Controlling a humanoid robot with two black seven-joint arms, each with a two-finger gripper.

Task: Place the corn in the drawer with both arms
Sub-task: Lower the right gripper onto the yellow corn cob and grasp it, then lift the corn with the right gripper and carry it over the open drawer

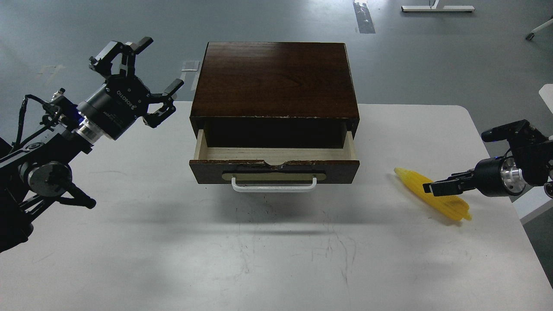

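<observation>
Corn (415, 183) flat on table (276, 259) right of open drawer (274, 171), long axis diagonal, pale tip toward drawer, right gripper (433, 188) over its middle, spread cannot be told, left gripper (142, 77) spread wide, empty.
</observation>
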